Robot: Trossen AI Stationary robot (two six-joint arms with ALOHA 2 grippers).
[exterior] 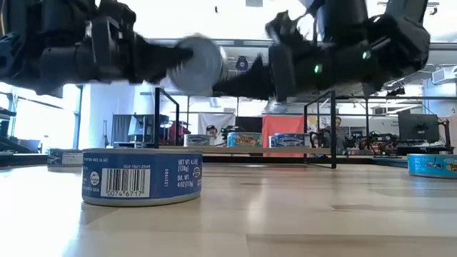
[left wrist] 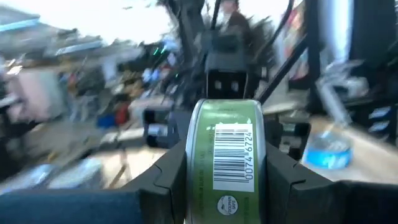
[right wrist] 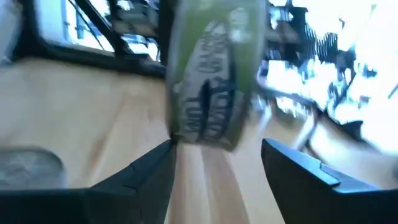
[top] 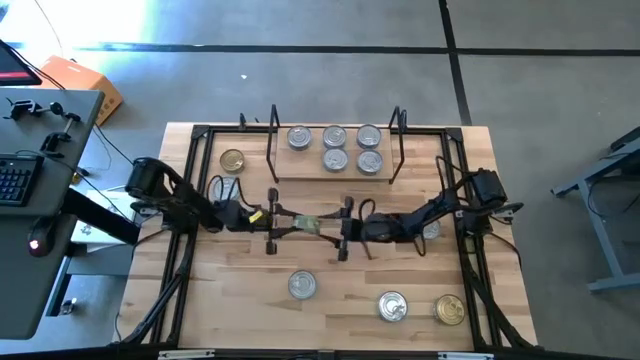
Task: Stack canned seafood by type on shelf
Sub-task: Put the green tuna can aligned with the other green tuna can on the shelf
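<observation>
Above the middle of the table, a green-labelled tin point(top: 310, 222) of canned seafood hangs between my two grippers. My left gripper point(top: 293, 221) comes from the table's left and is shut on the tin. My right gripper point(top: 340, 226) faces it from the right and is open; in the right wrist view its fingers point(right wrist: 155, 171) stand apart on either side of the tin point(right wrist: 214, 81). The shelf point(top: 305, 172), a light plank between two black wire uprights, stands at the far edge with several silver-lidded tins point(top: 334, 137) resting flat on it. My left gripper pinches the green tin by its two flat ends point(left wrist: 186, 155) between its two fingers. The label wall with the barcode point(left wrist: 233, 155) faces the wrist. The fingers come level from the table's left. The tin stands on edge, lifted clear, one silver end point(exterior: 200, 64) toward the near edge.
Loose tins rest flat on the table: a gold-lidded one point(top: 232, 161) at the far left, a silver one point(top: 302, 285) near the middle front, a silver one point(top: 392, 305) and a gold one point(top: 450, 309) at the near right. One more tin point(top: 431, 230) lies by the right arm.
</observation>
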